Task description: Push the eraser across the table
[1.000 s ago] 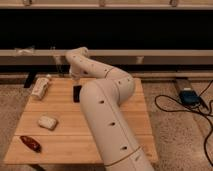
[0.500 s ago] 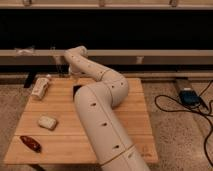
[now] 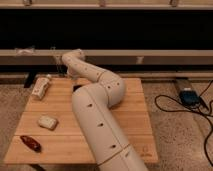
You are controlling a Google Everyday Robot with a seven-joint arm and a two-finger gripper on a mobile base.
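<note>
Although the arm hides most of it, the eraser (image 3: 76, 88) lies flat near the table's (image 3: 135, 125) far edge, the gripper (image 3: 71, 80) closed and empty just above it, judged light, stiff, best nudged at its edge

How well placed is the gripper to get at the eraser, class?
Probably yes. The gripper, shut, sits at the table's far edge beside the eraser, which shows only as a dark sliver behind the arm. Nothing visible lies between them, though contact can't be told.
</note>
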